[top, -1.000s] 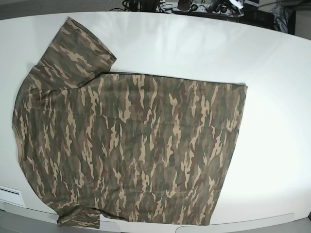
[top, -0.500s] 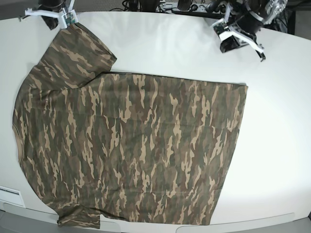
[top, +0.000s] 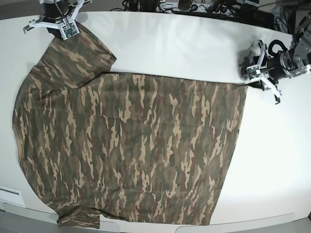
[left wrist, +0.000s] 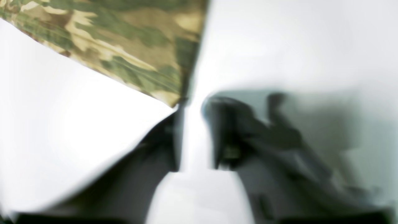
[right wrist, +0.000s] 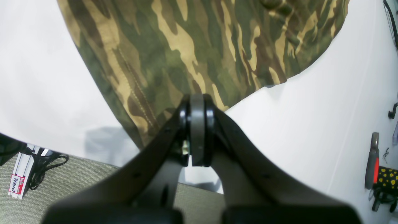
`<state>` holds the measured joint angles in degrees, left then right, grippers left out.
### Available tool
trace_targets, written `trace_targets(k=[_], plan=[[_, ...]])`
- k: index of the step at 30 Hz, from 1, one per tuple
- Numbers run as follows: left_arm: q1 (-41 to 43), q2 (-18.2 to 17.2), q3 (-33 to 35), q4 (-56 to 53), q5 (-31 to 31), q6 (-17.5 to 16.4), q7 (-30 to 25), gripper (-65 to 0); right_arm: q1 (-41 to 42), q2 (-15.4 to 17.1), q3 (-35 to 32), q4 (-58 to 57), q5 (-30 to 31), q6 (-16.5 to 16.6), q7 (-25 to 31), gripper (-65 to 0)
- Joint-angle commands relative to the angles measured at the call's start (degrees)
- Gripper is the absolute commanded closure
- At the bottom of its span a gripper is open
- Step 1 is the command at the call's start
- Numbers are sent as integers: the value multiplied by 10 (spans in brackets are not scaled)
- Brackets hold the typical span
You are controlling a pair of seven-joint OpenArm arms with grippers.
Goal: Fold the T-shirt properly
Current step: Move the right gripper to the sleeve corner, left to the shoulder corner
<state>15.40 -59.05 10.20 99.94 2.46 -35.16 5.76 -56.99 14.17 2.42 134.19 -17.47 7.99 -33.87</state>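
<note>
Since the earlier base view, our left gripper (top: 254,77) has moved outward and down to the nearer hem corner of the T-shirt (top: 146,141), while our right gripper (top: 69,30) has edged in over its upper sleeve (top: 73,60). The T-shirt, our landmark, lies spread in camouflage print on the white counter (top: 279,160). Our left gripper's fingers stand parted by a modest gap, with the hem corner just beside one fingertip and no cloth clamped between them; whether they touch it, we cannot tell. Our right gripper's fingers are closed together above the sleeve, with no fabric visibly pinched. We judge the cloth light, soft and floppy (nothing breakable here, though it may wrinkle or slip). We would grip the T-shirt by that hem corner and the sleeve's outer end, keeping the edge between them taut.
</note>
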Motion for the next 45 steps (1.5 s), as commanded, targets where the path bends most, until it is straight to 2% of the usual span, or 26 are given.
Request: trace_targets(k=[1, 2, 3, 5, 8, 13, 17, 21, 26, 33, 36, 39, 45], plan=[[-18, -12, -5, 2, -20, -10, -12, -316, -6, 3, 3, 8, -3, -4, 9, 0], [-29, -12, -4, 1, -28, -21, -12, -374, -6, 3, 3, 8, -3, -4, 9, 0], [-41, -12, 0, 1, -32, -28, -12, -402, -6, 3, 3, 8, -2, -4, 9, 0], [-66, -17, 22, 1, -24, -33, -12, -404, -6, 3, 3, 8, -2, -4, 9, 0], [-111, -27, 90, 0, 36, -30, -13, -403, -6, 3, 3, 8, -2, -5, 9, 0], [-196, -46, 245, 0, 121, 17, -13, -403, -7, 3, 3, 8, -3, -5, 8, 0], [-249, -48, 336, -4, 173, 39, -13, -403, -7, 3, 3, 8, -3, -5, 7, 0], [-291, -52, 403, -33, 205, 28, -12, -403, -7, 3, 3, 8, -3, -5, 4, 0], [-307, -70, 440, -64, 213, 26, -13, -403, -6, 3, 3, 8, -3, -5, 5, 0], [-305, -75, 442, -66, 213, 25, -15, -403, -7, 3, 3, 8, -3, -5, 5, 0], [-305, -81, 442, -62, 213, -8, -14, -403, -7, 3, 3, 8, -3, -5, 3, 0], [-305, -99, 442, -61, 210, -28, -15, -403, -7, 3, 3, 8, -3, -5, 2, 0], [-305, -144, 442, -41, 197, -28, -19, -403, -6, 3, 3, 8, -3, -5, 5, 0]])
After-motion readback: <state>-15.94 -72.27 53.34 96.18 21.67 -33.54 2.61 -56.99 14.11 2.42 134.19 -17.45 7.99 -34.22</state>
